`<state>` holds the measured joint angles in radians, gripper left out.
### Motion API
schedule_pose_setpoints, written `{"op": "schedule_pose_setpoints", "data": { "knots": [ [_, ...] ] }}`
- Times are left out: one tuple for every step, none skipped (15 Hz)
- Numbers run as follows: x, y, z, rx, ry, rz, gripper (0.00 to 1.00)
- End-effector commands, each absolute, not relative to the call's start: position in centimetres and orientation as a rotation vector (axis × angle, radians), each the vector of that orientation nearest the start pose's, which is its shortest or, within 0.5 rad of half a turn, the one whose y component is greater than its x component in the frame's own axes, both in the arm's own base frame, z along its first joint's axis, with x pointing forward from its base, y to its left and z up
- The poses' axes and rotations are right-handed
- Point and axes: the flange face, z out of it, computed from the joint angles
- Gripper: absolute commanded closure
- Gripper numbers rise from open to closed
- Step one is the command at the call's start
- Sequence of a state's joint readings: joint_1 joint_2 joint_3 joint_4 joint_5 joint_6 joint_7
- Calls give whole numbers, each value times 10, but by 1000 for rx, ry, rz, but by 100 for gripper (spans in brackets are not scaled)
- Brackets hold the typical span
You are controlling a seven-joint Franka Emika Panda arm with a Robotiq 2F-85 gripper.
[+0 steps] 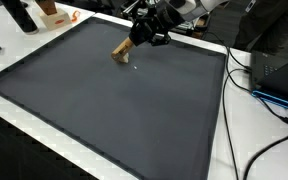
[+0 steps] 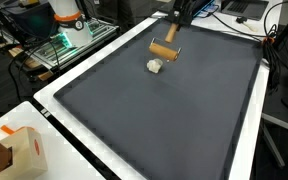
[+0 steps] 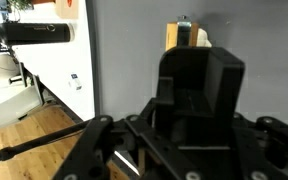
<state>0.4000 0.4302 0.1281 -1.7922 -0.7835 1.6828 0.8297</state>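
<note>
Robot arm reaching low over the far edge of the dark grey mat point(image 1: 104, 110), black gripper point(image 1: 137, 42) closed about halfway on one end of a tan wooden roller point(image 1: 122, 49), roller tilted near that edge, small pale lump point(image 2: 155, 66) just beside it and too small to identify, fingertips hidden behind the gripper's body in the wrist view

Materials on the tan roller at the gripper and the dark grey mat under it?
Tan roller: likely bare wood, with an even pale brown, matte surface; grain is too small to see. Dark grey mat: probably rubber or foam, since it is matte, shows no glare and lies flat; it could be fabric.
</note>
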Motion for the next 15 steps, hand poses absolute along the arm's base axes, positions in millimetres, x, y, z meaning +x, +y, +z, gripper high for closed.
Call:
{"op": "schedule_pose_setpoints", "data": {
  "knots": [
    [549,244,301,2259,26,59,76],
    [548,245,300,2262,30,59,76],
    [548,246,300,2263,33,59,76],
    [547,248,299,2265,38,60,76],
    [547,248,299,2264,41,61,76],
    [547,248,300,2261,41,59,76],
    [547,247,300,2256,39,60,76],
    [547,245,301,2253,35,59,76],
    [548,244,302,2250,33,59,76],
    [548,243,303,2247,31,61,76],
    [548,243,304,2242,29,65,76],
    [547,243,305,2241,30,65,76],
    [546,243,306,2238,29,66,76],
    [545,242,308,2226,25,68,76],
    [544,241,308,2221,18,62,76]
  ]
}}
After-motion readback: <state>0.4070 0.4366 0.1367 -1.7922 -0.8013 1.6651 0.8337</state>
